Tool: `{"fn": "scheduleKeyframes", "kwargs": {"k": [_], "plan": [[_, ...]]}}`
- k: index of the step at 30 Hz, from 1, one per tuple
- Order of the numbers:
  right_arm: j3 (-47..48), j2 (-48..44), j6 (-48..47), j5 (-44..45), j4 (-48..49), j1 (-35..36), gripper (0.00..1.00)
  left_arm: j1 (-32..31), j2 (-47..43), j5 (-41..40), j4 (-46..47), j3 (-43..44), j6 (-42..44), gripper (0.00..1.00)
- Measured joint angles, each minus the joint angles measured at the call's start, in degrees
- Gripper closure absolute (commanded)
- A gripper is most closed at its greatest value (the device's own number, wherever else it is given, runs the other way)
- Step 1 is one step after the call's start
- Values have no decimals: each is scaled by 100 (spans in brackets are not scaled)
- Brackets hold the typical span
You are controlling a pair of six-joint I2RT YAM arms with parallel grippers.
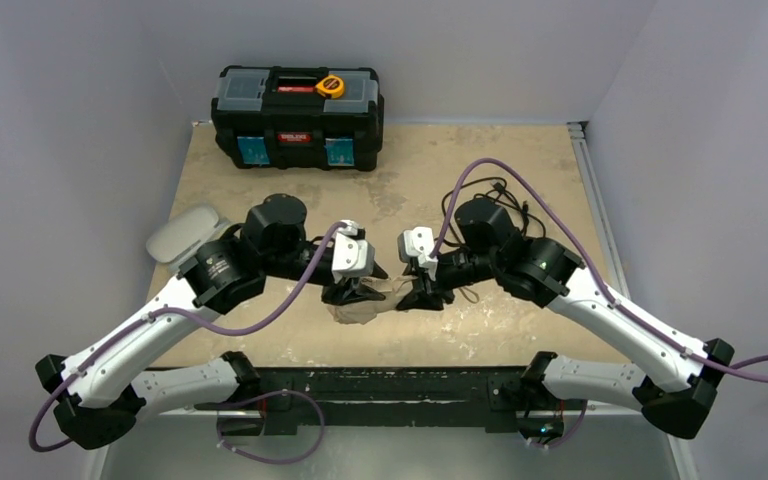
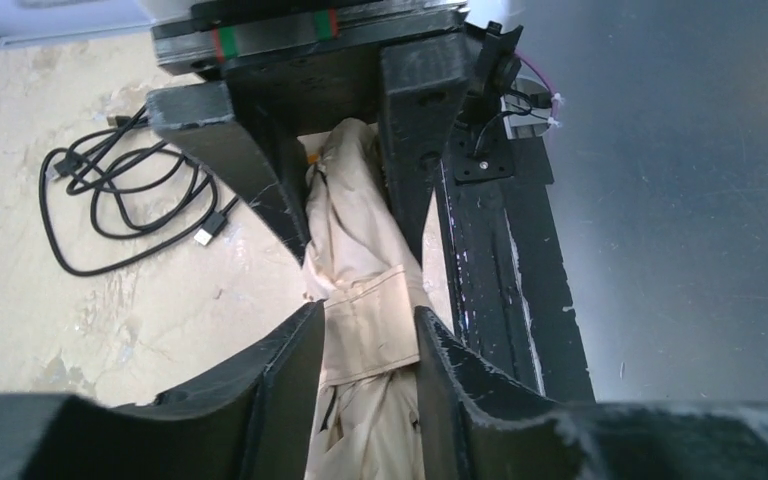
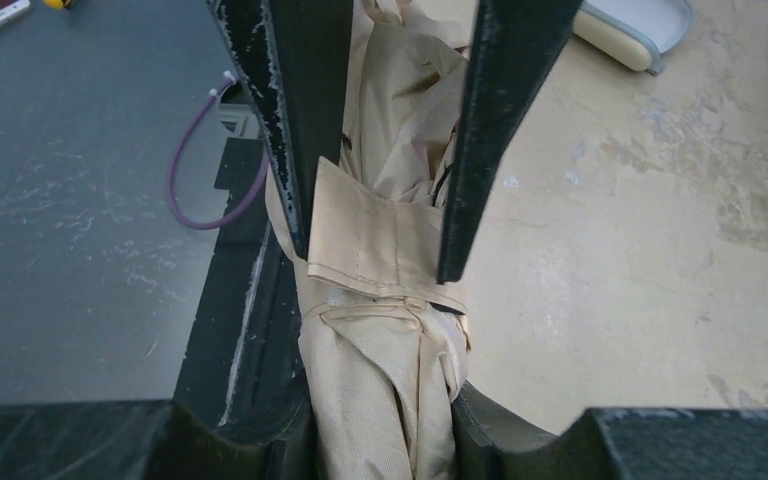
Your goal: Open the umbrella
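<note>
Top view: the base rail lies nearest. Just beyond it, the umbrella is held between the left gripper and right gripper.

Left wrist: the left fingers clamp the folded fabric.

Right wrist: the right fingers are likewise clamped, and the strap is wrapped round.

Risk: pulling apart may slip the fabric free.

Long axis runs left-right, along the rail; handle end unseen.

Robot lab cell, plain grey walls, scuffed beige table, black toolbox
</note>
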Motion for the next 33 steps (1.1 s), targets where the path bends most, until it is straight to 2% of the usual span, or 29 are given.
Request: {"fn": "scheduleKeyframes", "kwargs": {"k": [3, 4, 10, 15, 20, 23, 27, 33], "plan": [[0, 0, -11, 15, 0, -26, 100, -76, 22, -81, 46, 0, -87, 97], [0, 0, -17, 20, -9, -26, 100, -83, 20, -87, 68, 0, -116, 100], [-20, -39, -162, 57, -31, -26, 100, -55, 20, -157, 146, -2, -332, 100], [-101, -168, -540, 337, 107, -42, 100, 424, 160, -101, 343, -26, -1108, 100], [-133, -306, -1191, 315, 188, -26, 100, 1335, 684, -1014, 273, -44, -1915, 100], [-140, -422, -1351, 393, 413, -74, 100, 1434, 1016, -1196, 15, -57, -2203, 100], [-358, -540, -927, 621, 925, -83, 100, 1679, 1106, -763, -170, -153, -2396, 98], [-533, -402, 223, 999, 1429, -761, 100, 2406, 605, 861, -518, -568, -2092, 100]]}}
